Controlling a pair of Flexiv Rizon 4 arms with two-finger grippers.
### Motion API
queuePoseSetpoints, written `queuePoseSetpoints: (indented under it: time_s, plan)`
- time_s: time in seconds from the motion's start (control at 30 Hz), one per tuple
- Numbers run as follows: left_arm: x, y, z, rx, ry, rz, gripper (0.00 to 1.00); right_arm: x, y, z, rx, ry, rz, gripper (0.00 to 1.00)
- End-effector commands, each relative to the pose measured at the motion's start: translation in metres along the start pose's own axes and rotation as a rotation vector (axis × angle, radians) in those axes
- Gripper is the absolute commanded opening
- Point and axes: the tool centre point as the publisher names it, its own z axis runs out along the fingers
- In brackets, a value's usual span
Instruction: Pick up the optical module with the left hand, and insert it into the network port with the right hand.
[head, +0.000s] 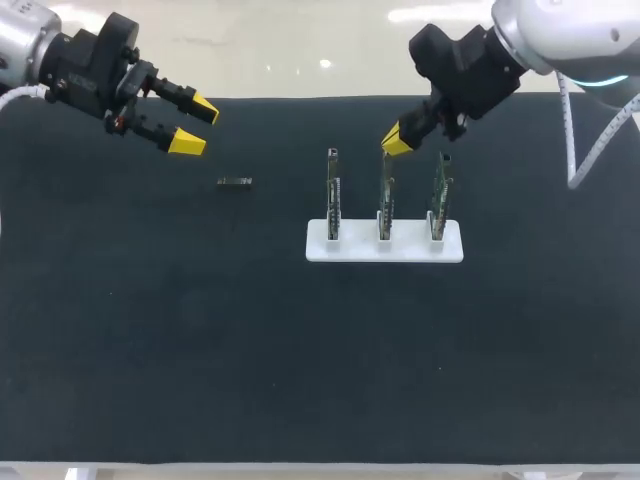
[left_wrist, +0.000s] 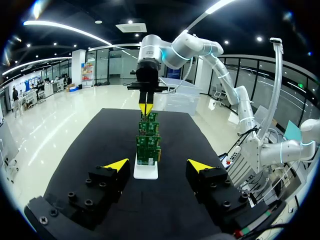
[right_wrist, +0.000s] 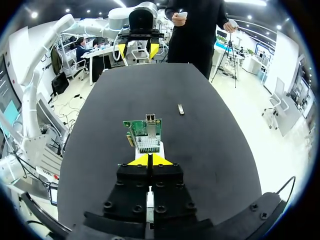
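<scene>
The optical module (head: 234, 182), a small dark metal bar, lies flat on the black mat (head: 150, 330), left of the card stand. My left gripper (head: 196, 126) hangs open above and behind the module, with nothing between its fingers. My right gripper (head: 396, 141) is shut and empty, just above the middle one of three upright green network cards (head: 386, 195). In the right wrist view the gripper (right_wrist: 149, 160) points at the nearest card's metal port (right_wrist: 151, 119), and the module (right_wrist: 180, 109) lies beyond, beside the cards. The left wrist view shows its own open gripper (left_wrist: 157, 165) facing the row of cards (left_wrist: 148, 142).
A white base (head: 384, 243) holds the three cards in a row right of the mat's middle. The mat covers the whole table top. My left gripper (right_wrist: 137, 49) shows at the far end of the table in the right wrist view.
</scene>
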Motion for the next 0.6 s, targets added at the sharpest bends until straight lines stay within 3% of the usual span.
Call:
queuePoseSetpoints:
  time_s: [0.03,0.6]
  plan:
    - [-0.0002,0.0013,0.0003,0.001,0.003,-0.001,1.0,0.0059,0.0,0.0101,0.002,0.003,0.007,0.0]
    - [-0.0002,0.0013,0.0003,0.001,0.003,-0.001,1.0,0.0049,0.0002,0.018,0.001,0.085,0.014,0.0]
